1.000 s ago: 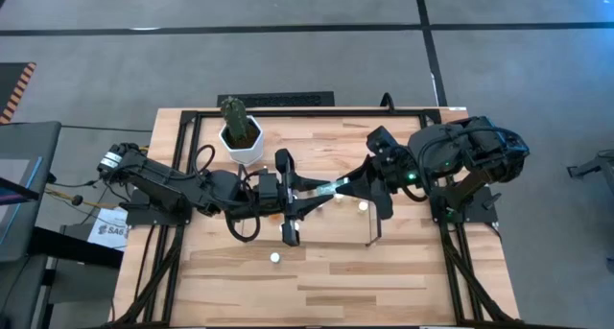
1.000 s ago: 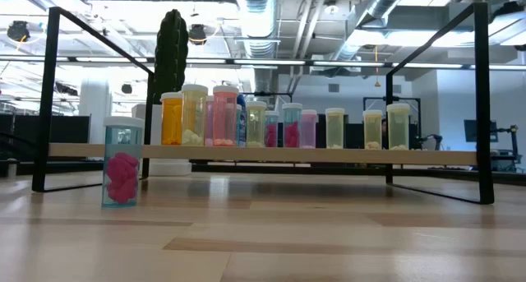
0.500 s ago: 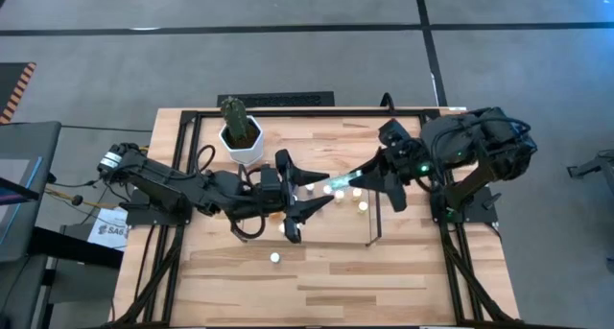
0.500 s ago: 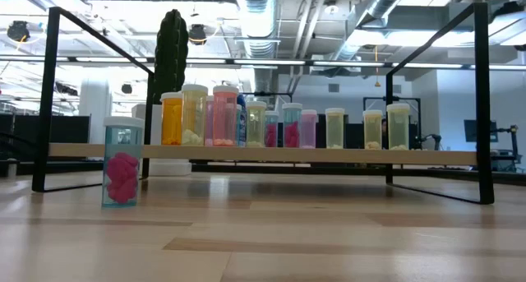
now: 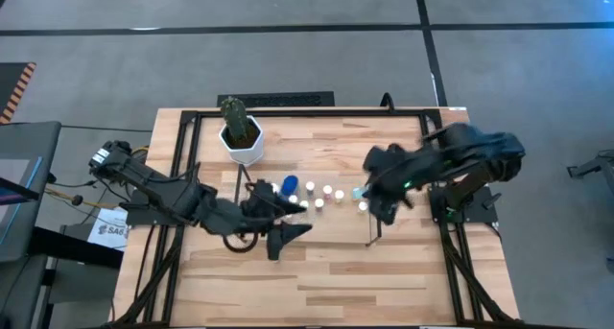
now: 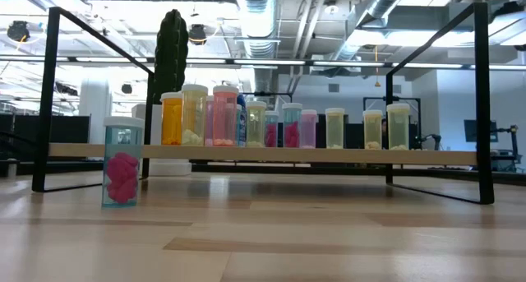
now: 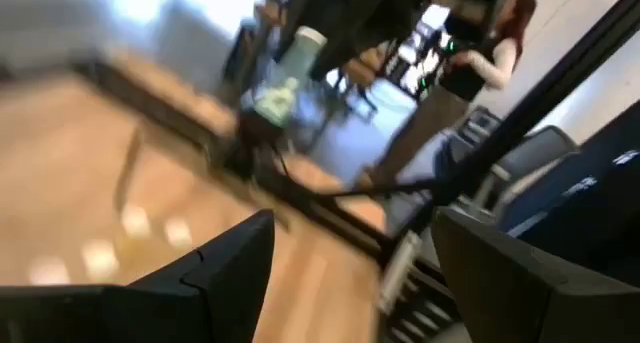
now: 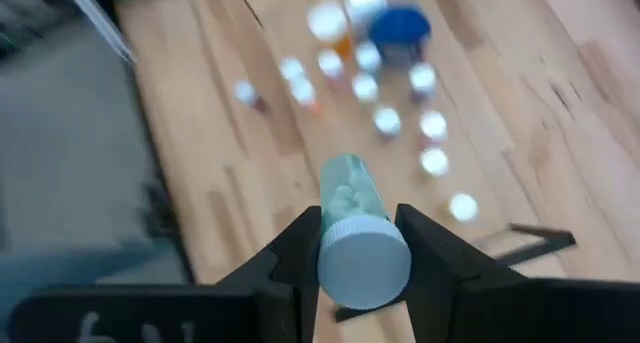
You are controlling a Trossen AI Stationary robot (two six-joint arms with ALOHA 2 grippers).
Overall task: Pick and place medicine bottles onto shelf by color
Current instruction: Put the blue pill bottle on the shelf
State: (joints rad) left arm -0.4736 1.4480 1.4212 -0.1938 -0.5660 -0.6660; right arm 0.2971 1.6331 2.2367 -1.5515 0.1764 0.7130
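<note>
Several medicine bottles (image 6: 246, 117) stand in a row on the shelf (image 6: 427, 156); from above their caps (image 5: 326, 190) show between my two grippers. One bottle with pink contents (image 6: 122, 163) stands alone on the table before the shelf. My left gripper (image 5: 280, 238) hovers open near the shelf's left end, nothing between its fingers (image 7: 235, 263). My right gripper (image 5: 369, 190) is over the shelf's right part, shut on a pale bottle (image 8: 350, 208) with greenish contents and a white cap. My right gripper pinches the bottle between its two fingers (image 8: 295, 253), just behind the white cap (image 8: 363, 265). The bottle lies along the fingers, cap toward the wrist and bottom pointing away. It is lifted clear above the wood.
A cactus in a white pot (image 5: 242, 137) stands at the far left of the table. The table's black frame (image 6: 485, 101) rises at both sides. Bare wood lies toward the near edge (image 5: 326, 281). A person (image 7: 470, 63) shows in the room beyond.
My left gripper has drawn back from the shelf toward the table's near-left. My right gripper has pulled away from the middle of the shelf toward the table's right edge, carrying the pale bottle. The bottles on the shelf, hidden under both grippers before, now show from above.
</note>
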